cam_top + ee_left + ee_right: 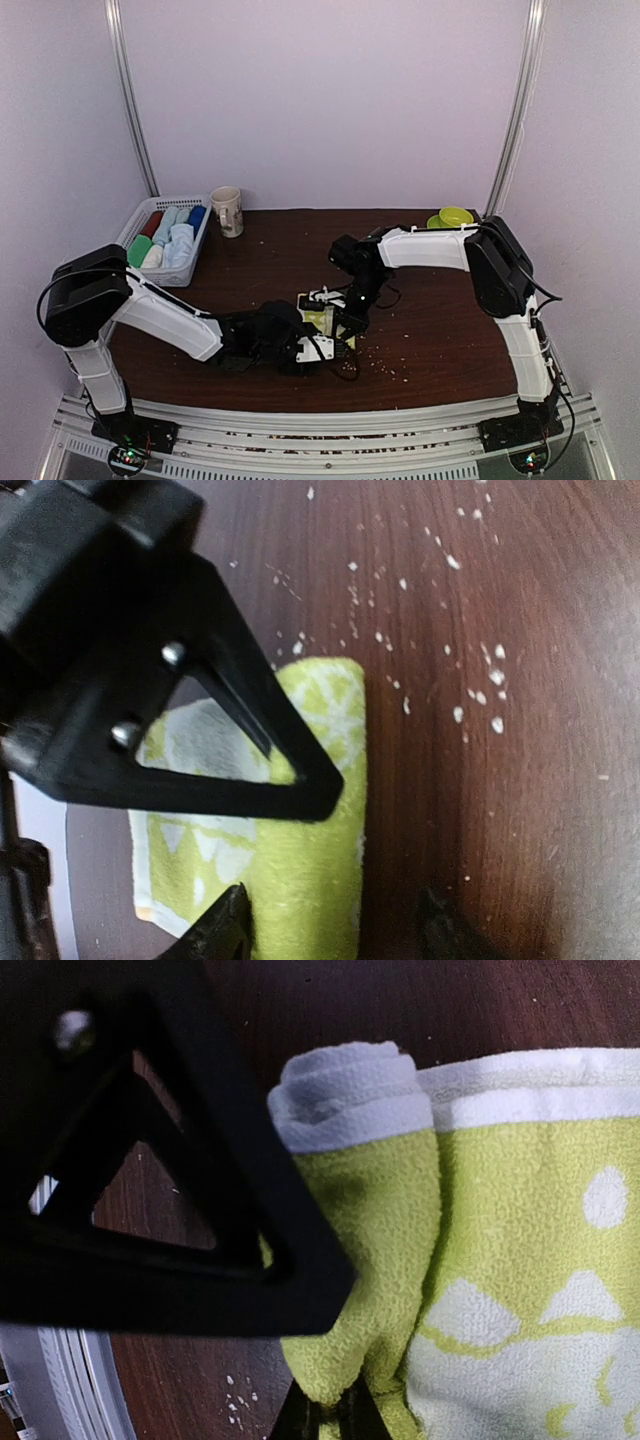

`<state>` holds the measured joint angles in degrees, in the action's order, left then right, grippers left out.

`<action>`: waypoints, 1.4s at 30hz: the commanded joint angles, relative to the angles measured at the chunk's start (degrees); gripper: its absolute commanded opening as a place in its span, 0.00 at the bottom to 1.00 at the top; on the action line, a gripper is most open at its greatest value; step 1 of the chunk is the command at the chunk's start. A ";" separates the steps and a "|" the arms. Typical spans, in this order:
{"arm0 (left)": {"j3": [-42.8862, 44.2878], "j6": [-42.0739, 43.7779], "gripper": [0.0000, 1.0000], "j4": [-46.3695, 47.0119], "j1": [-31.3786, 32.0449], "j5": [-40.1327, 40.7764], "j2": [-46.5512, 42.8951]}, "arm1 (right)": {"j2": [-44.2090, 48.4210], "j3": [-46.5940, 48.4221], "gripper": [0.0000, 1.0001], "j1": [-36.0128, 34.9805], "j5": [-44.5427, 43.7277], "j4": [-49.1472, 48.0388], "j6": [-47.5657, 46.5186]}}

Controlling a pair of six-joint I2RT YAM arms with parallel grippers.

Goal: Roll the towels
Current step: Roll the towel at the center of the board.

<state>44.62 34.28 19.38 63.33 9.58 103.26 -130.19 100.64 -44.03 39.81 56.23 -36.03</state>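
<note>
Though half-rolled, towel [500,1190] in end effector [330,1416].

Nubby terry-cloth towel [310,880]; matt dark wood-grain table [520,780].

Two pincers, the left gripper [325,340] and right gripper [336,312], meet at one yellow-green towel [318,321]. Well left of them stand one slatted white basket [172,276] and one mug [228,211].

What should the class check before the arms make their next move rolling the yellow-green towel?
1. Yellow-green towel partly rolled: ok.
2. Right end effector shut on towel: ok.
3. Left end effector open, straddling towel: ok.
4. Table free of white crumbs: not ok.
5. Room left in basket: cannot tell.
</note>
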 commanded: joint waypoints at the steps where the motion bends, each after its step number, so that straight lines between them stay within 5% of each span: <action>1: 0.21 0.43 0.56 -1.07 -0.23 3.17 1.59 | -4.76 -2.20 0.00 0.60 -7.27 1.28 -0.08; 13: -0.92 -3.12 0.38 -4.53 -3.71 2.43 0.14 | -4.39 -2.43 0.00 1.05 -7.38 1.39 -0.27; 21: 5.18 -5.93 0.02 -17.27 -5.73 -10.71 2.33 | -1.42 -4.34 0.02 1.76 -8.24 -0.34 -0.02; 27: 11.01 -9.53 0.00 -27.95 -8.50 -23.87 3.59 | 10.13 -13.45 0.42 2.52 -12.24 -8.35 1.71; 29: 13.93 -10.56 0.00 -32.09 -9.47 -28.95 4.92 | 15.49 -18.04 0.68 2.54 -15.23 -12.91 3.07; 30: 15.77 -11.05 0.00 -34.35 -10.03 -31.81 5.90 | 18.22 -20.63 0.94 2.55 -16.85 -15.70 4.01; 31: 17.57 -11.37 0.00 -36.82 -10.46 -34.48 6.93 | 20.99 -23.56 0.99 2.55 -18.08 -18.22 4.61; 42: 24.73 -14.98 0.00 -45.90 -13.32 -40.65 14.08 | 52.25 -54.56 1.00 -0.09 -46.26 -52.75 19.37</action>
<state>69.12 22.02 -18.35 50.85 -27.16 113.16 -87.77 54.02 -42.48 8.16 20.64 -23.14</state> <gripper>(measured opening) 0.076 0.998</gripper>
